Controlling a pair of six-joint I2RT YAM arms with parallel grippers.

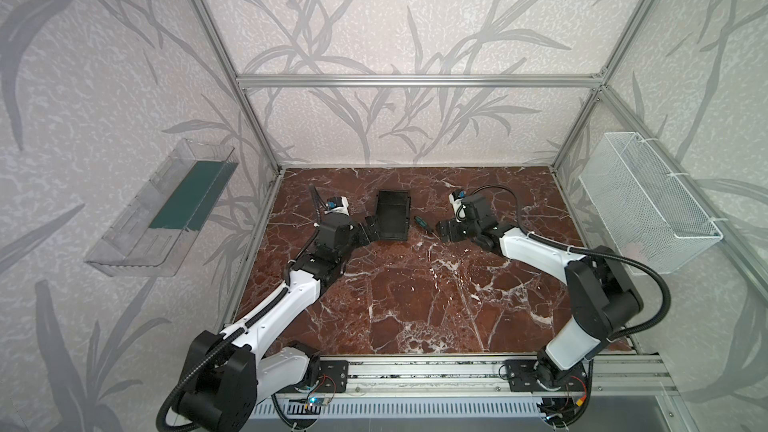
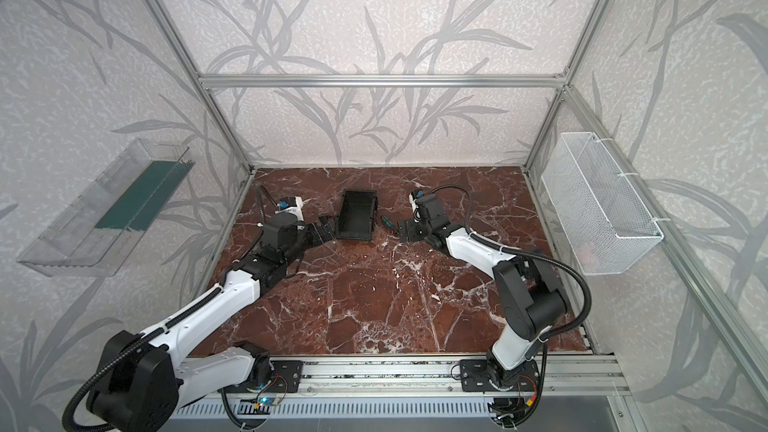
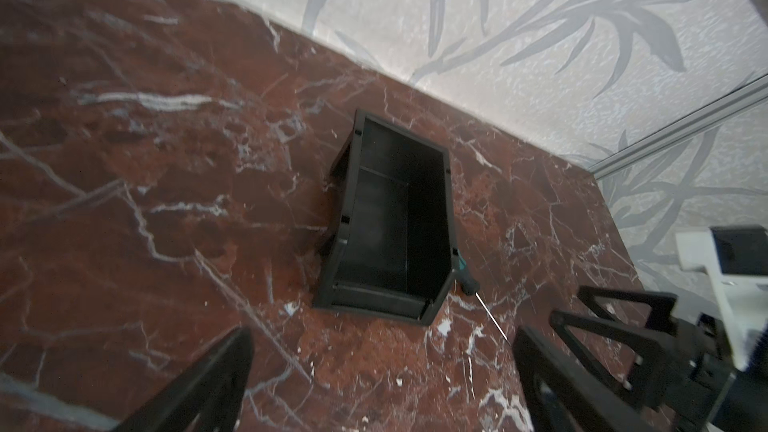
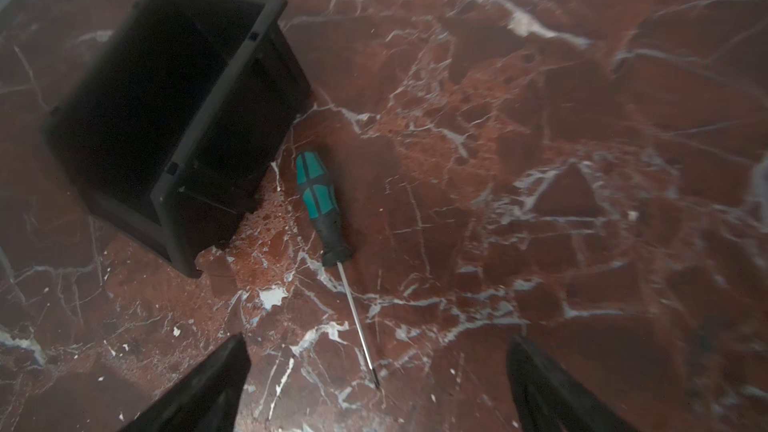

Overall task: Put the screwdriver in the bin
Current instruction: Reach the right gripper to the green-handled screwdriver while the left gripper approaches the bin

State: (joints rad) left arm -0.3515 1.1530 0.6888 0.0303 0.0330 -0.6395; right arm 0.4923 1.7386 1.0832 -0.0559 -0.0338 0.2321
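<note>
- Since the screwdriver (image 4: pixel 320 201) lies flat on the tabletop (image 1: pixel 415 305) and outside the bin (image 4: pixel 216 105), the pick is not yet made. It rests just beside the bin's long wall on the right arm's side, with a narrow strip of marble between them.
- Its long axis runs at a slant. The green-and-black handle points toward the bin and the back wall, and the thin shaft points away toward the right tool (image 4: pixel 377 342).
- In the right wrist view the shaft's tip lies roughly between the two fingers, with the handle farther ahead. The axis therefore runs nearly along the tool's line of reach, and the jaws would close across it.
- The right tool is spread wide and pinches nothing. In both top views it sits low over the tabletop, near the shaft's end.
- The left tool (image 3: pixel 384 332) is also spread and empty. It waits near the bin's opposite long wall, so the bin stands between it and the screwdriver.
- The right arm looks clearly nearer and better lined up for the pick.
- A short advance along the shaft would probably bring the thicker handle between the fingers. The bare shaft is thin and lies flat, so it looks harder to pinch.
- After a lift, the carry should be short, since the bin's open top lies just past the handle.
</note>
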